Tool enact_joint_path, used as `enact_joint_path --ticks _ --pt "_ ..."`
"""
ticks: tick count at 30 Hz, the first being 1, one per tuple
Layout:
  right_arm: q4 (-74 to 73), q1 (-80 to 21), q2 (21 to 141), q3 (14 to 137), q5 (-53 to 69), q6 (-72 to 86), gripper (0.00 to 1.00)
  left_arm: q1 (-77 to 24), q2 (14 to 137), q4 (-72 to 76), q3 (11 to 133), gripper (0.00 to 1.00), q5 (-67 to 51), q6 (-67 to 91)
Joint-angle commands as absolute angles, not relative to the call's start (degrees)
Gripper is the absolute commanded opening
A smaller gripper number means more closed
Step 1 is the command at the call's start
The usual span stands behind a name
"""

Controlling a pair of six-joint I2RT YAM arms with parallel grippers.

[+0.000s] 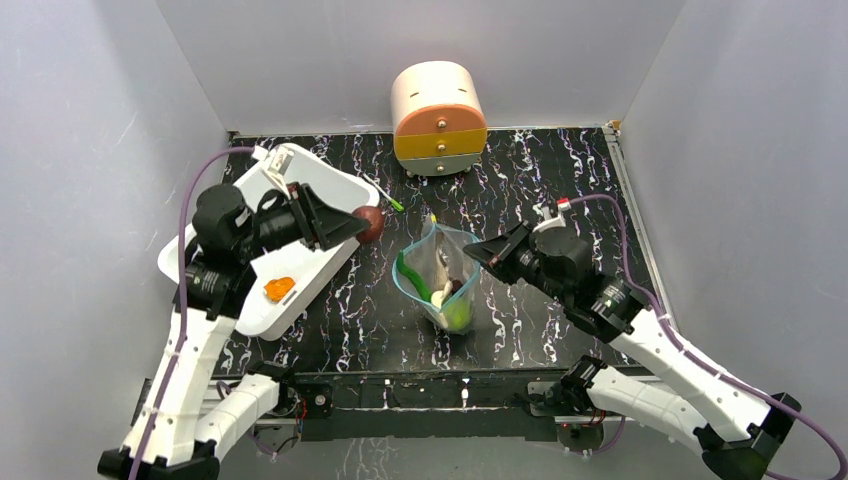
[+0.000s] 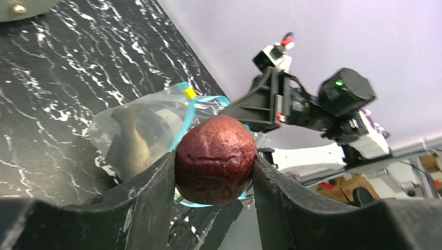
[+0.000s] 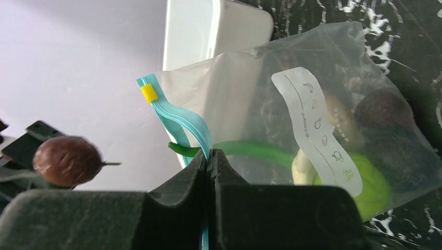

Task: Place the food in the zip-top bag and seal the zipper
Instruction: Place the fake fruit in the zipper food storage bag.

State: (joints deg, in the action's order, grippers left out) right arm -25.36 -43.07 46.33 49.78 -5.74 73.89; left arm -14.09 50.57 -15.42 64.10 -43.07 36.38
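Note:
My left gripper (image 2: 215,165) is shut on the dark purple-brown ball (image 2: 215,156) and holds it in the air just left of the zip-top bag (image 1: 440,278). In the top view that ball (image 1: 372,223) hangs past the tub's right edge. My right gripper (image 3: 208,156) is shut on the teal zipper (image 3: 180,121) and holds one side of the bag's mouth up. Inside the bag lie the green pepper (image 3: 255,151), the lime-green fruit (image 3: 371,188) and the grey-brown fish (image 2: 133,138). A small orange lump (image 1: 278,289) sits in the white tub.
The white tub (image 1: 330,185) stands tilted at the left under my left arm. A thin white pen with a green tip (image 1: 390,201) lies beside it. A round cream, orange and yellow drawer unit (image 1: 438,118) stands at the back wall.

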Motion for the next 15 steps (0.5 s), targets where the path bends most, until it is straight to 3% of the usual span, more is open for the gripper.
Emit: enact_joint_path --ticks 1,15 --pt "-18.58 -43.14 42.68 44.24 -7.33 73.85 0.00 -14.46 46.36 -9.24 57.76 0.27 -48.40 43.92" --pt "-24.44 -43.11 43.58 43.53 -16.00 59.79 0.00 -15.18 45.74 -9.89 53.40 0.25 -45.44 41.22"
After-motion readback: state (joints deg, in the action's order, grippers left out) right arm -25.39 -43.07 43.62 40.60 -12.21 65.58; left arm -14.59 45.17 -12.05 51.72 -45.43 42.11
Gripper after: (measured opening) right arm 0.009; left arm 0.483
